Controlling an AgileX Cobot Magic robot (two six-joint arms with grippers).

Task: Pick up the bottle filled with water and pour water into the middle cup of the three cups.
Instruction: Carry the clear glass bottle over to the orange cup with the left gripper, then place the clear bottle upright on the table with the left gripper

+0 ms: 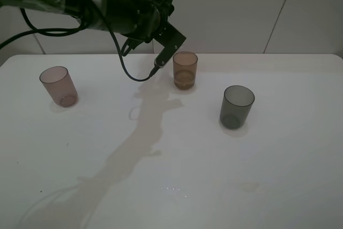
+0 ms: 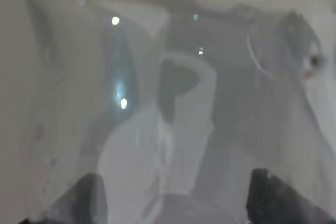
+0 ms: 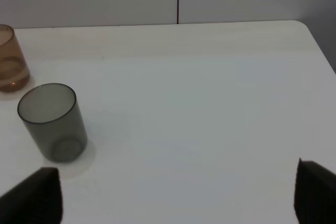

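Observation:
Three cups stand in a row on the white table [image 1: 225, 181]: a pinkish-brown one [image 1: 58, 85] at the left, the amber middle cup [image 1: 185, 71] [image 3: 7, 60], and a dark grey one [image 1: 236, 106] [image 3: 51, 121] at the right. My left gripper [image 1: 166, 54] [image 2: 178, 198] hangs tilted just left of the amber cup's rim. It is shut on the clear bottle [image 2: 173, 103], which fills the left wrist view and hardly shows from above. A darker band low in the amber cup may be water. My right gripper [image 3: 176, 203] is open with nothing between its fingers, nearer the table's front than the grey cup.
The left arm and its cables [image 1: 123, 63] stretch from the upper left over the back of the table. A pale wall [image 1: 241, 9] rises behind the table's far edge. The table's right corner [image 3: 310, 30] is rounded.

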